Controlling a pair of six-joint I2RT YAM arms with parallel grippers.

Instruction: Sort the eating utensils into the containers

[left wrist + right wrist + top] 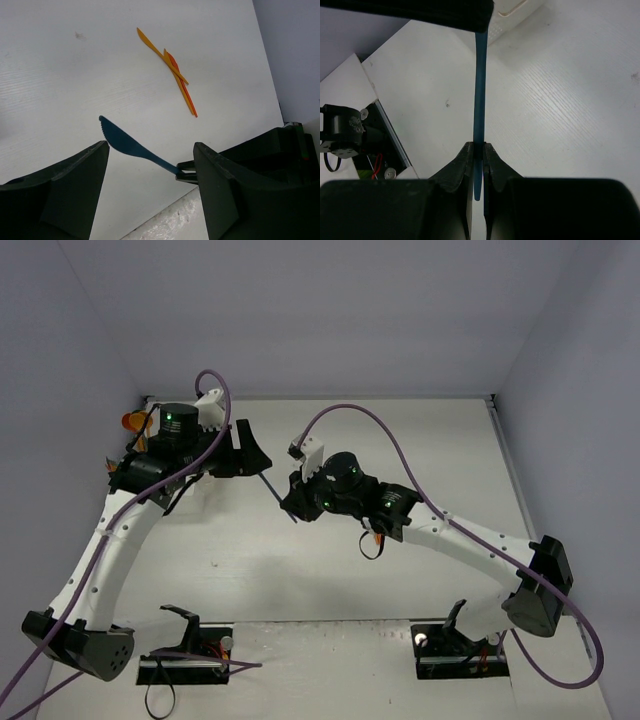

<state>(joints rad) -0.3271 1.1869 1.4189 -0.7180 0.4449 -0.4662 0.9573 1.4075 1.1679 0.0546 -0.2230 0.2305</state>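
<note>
Right gripper is clamped tight on the handle end of a blue knife, holding it up off the table so the serrated blade pokes in between the fingers of the left gripper. That left gripper is spread wide and isn't touching the knife on either side, so it has nothing in its grasp. Looks to me like a mid-air handoff, not a drop-off. Past the left gripper, further out on the table, a crossed little pile of orange, yellow and red utensils lies loose, so those are unsorted. The only hint of the containers is a white bin corner peeking out just behind the left gripper, and I can't tell what's in it. My guess: plenty left to do.
</note>
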